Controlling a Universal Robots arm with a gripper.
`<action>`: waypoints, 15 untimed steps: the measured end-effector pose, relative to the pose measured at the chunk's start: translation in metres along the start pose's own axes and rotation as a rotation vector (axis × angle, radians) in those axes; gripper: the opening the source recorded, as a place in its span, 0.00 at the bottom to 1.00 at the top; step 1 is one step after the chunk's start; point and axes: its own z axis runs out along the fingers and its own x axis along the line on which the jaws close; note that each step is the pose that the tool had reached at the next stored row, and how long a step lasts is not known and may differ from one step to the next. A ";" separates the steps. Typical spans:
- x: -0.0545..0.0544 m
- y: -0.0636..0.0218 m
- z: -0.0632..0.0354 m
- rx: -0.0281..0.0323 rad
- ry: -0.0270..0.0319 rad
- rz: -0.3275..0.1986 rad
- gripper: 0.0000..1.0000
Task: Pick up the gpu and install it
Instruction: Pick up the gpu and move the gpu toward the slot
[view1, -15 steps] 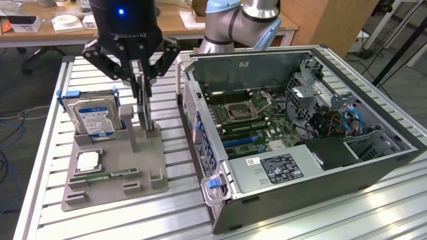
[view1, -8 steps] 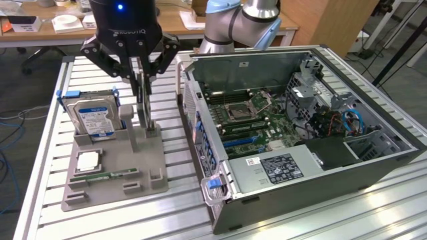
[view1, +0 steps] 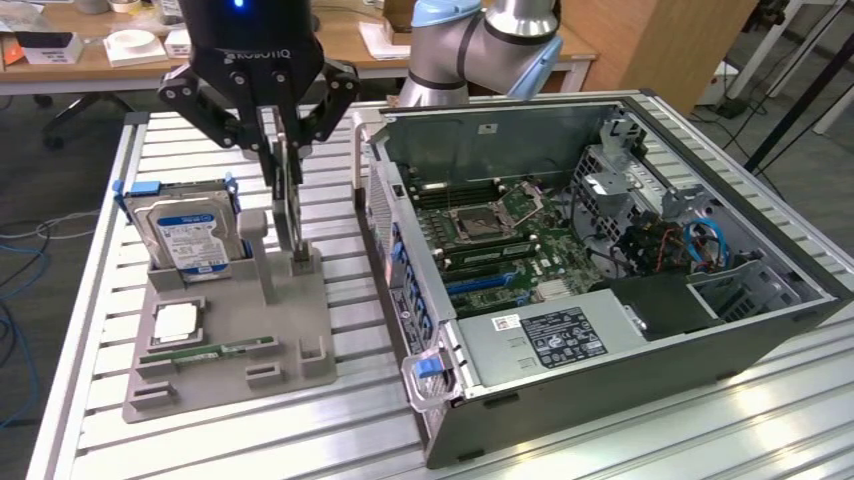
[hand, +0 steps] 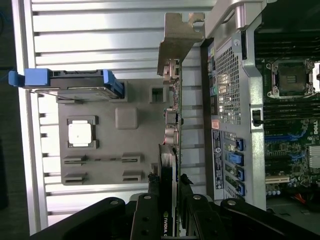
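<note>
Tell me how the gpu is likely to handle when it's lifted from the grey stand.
The gpu should be stiff: it is a flat circuit card with a metal end bracket. Standing on edge at the grey stand, it looks apt to tip if released. The gripper clamps its two flat faces, so exposed components may be fragile under pressure.

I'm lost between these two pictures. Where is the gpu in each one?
Exterior view: the gpu stands edge-on in the gripper, over the gray holder, between the hard drive and the computer case.
Wrist view: the gpu is a thin edge running from the gripper to its silver bracket, between holder and case.
Shared landmark: the blue-railed hard drive.
</note>
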 end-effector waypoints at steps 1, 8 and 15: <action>0.000 0.0000 -0.0008 0.0000 0.0000 0.000 0.26; 0.000 0.0003 -0.0065 0.0001 0.0000 0.000 0.26; 0.000 0.0005 -0.0115 0.0000 0.0000 0.000 0.26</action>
